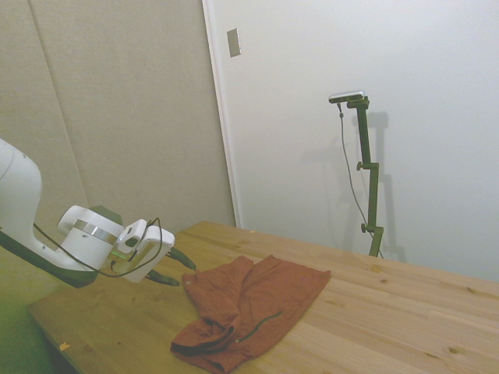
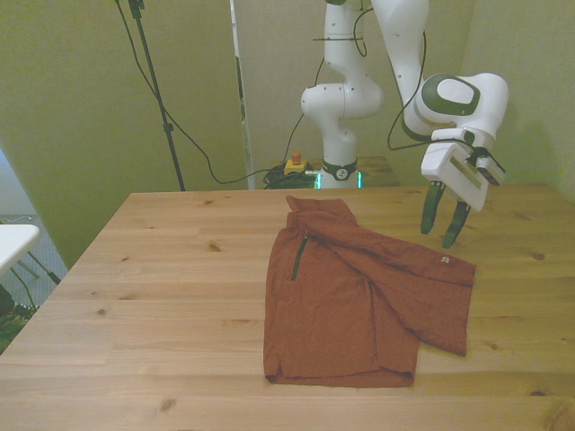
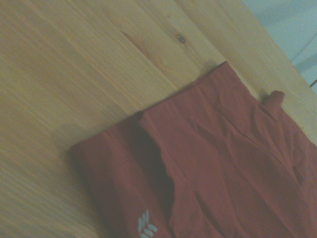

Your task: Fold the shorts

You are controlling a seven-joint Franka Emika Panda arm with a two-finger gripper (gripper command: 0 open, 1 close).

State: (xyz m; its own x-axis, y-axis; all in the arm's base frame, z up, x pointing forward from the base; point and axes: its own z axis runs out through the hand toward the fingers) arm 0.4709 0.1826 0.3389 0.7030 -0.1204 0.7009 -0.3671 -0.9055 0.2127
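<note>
Shorts point(image 2: 359, 305) flat on table point(image 2: 162, 296); wrist and front views show small white logo point(image 3: 147, 227); gripper point(image 2: 443, 233) spread, empty.

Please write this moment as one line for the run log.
gripper: open, above table | shorts: flat, partly folded, not gripped | gripper near leg corner with logo

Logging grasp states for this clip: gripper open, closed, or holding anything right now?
Gripper: open, holding nothing, poised just above the shorts' leg corner at the front view's right.
</note>
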